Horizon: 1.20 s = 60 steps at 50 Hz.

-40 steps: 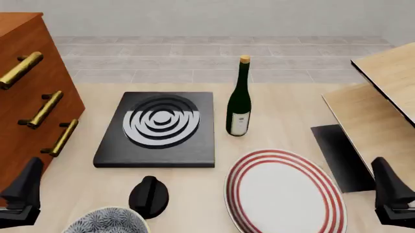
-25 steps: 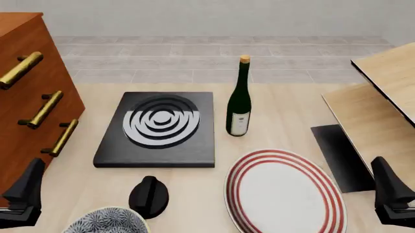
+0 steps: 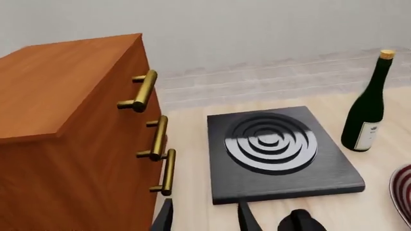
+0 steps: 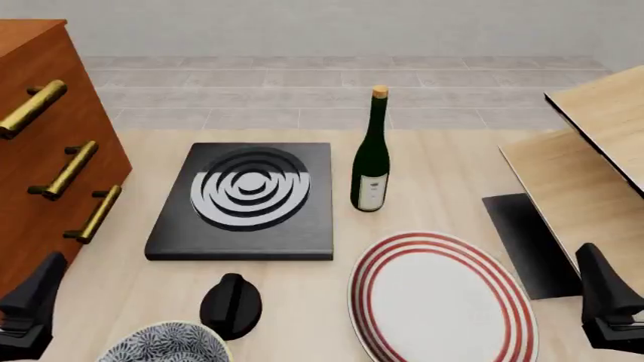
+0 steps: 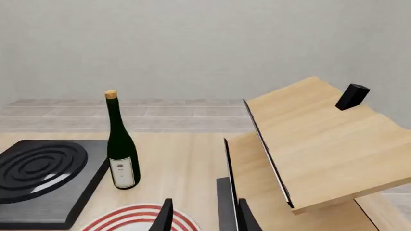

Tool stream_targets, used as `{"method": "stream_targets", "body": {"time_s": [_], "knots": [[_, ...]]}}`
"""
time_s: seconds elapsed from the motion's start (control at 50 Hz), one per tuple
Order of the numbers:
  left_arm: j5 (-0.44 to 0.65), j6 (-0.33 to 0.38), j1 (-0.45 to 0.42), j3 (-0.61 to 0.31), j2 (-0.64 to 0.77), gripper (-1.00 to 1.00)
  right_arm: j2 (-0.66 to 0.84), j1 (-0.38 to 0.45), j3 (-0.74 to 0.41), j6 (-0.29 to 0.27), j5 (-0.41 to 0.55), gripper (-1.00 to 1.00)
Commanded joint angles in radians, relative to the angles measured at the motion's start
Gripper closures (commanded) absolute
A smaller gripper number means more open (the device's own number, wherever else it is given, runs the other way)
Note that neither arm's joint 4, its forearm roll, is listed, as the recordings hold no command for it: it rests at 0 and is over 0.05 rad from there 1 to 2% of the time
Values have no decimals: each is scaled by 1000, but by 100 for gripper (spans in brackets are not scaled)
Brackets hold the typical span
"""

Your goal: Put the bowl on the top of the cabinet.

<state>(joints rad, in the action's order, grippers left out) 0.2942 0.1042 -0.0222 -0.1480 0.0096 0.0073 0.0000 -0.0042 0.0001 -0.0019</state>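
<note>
Tabletop holds bowl (image 4: 166, 343) upright, mouth up, beside cabinet (image 4: 41, 158).

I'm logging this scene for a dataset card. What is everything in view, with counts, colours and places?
bowl: 1, black-and-white swirly inside, near edge, left of centre.
cabinet: 1, reddish-brown with brass handles, far left.
stove plate: 1, black slab with grey rings, centre.
knob: 1, black, between slab and bowl.
bottle: 1, dark green, tan cork, upright, right of slab.
plate: 1, white with red rings, near edge, right of centre.
wood panels: 2, pale, tilted, far right.
mat: 1, black, flat, under the panels.
small block: 1, black, on the upper panel.
table: 1, light wood.
left tool: 1, black, lower left corner, open.
right tool: 1, black, lower right corner, open.
</note>
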Motion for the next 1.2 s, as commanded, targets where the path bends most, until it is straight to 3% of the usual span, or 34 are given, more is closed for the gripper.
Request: {"method": "stream_targets", "body": {"time_s": [0.02, 0.12, 0.64, 0.72, 1.2], "knots": [[185, 36, -27, -116, 58, -100, 0, 0, 0, 0, 0, -100], [220, 12, -33, -130, 163, -100, 0, 0, 0, 0, 0, -100], [408, -21, -115, -250, 211, -100, 0, 0, 0, 0, 0, -100], [404, -26, -96, -250, 254, -100, 0, 0, 0, 0, 0, -100], [527, -56, -181, -259, 309, -100, 0, 0, 0, 0, 0, -100]]}}
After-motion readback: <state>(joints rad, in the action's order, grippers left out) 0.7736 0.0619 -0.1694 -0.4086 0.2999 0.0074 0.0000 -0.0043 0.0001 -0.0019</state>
